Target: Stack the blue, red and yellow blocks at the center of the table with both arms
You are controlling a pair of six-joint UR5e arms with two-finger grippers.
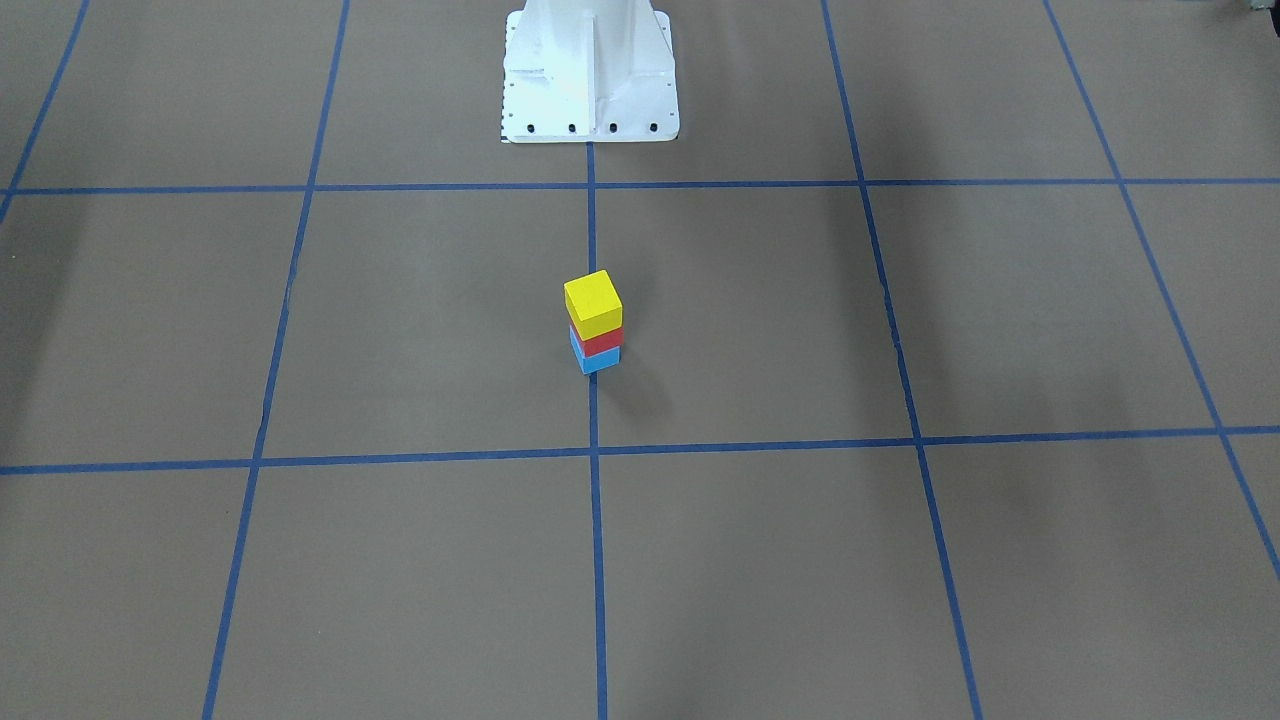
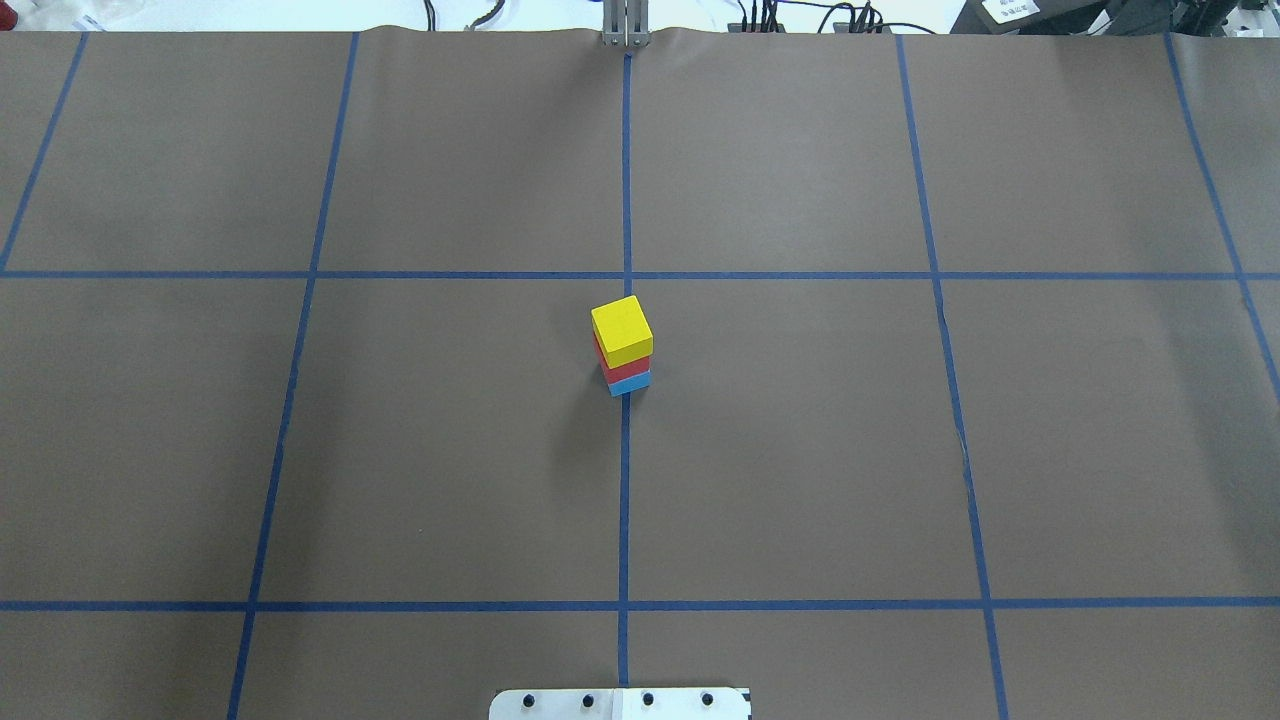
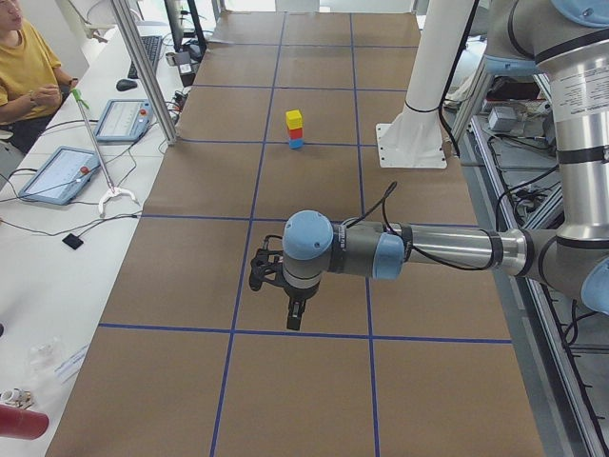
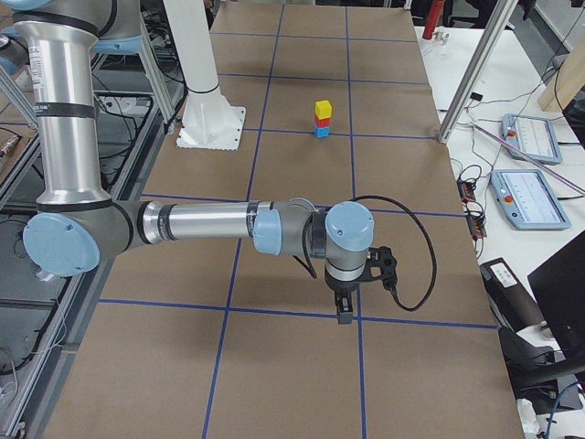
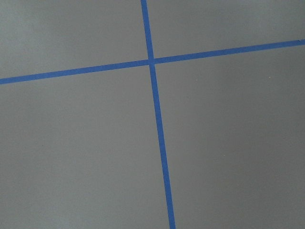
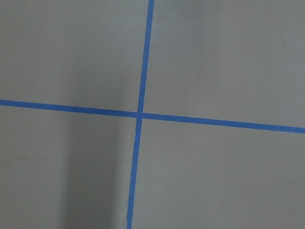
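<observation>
The white pedestal stands at the robot's edge of the brown surface. Straight out in front of it, on the blue tape line that runs from its foot, the three blocks stand as one upright stack. The blue block is at the bottom on the surface, the red block sits on it, and the yellow block is on top, turned slightly askew. Nothing touches the stack.

Well off to one side of the pedestal, the left arm reaches out level, its end effector pointing down above a tape crossing. The right arm mirrors it on the pedestal's other side, with its end effector also aimed down. Both show only in the side views, so I cannot tell whether their fingers are apart or together.

Farther from the pedestal, past the surface's far edge, a tablet lies on a white desk, and a person in a yellow shirt sits there.
</observation>
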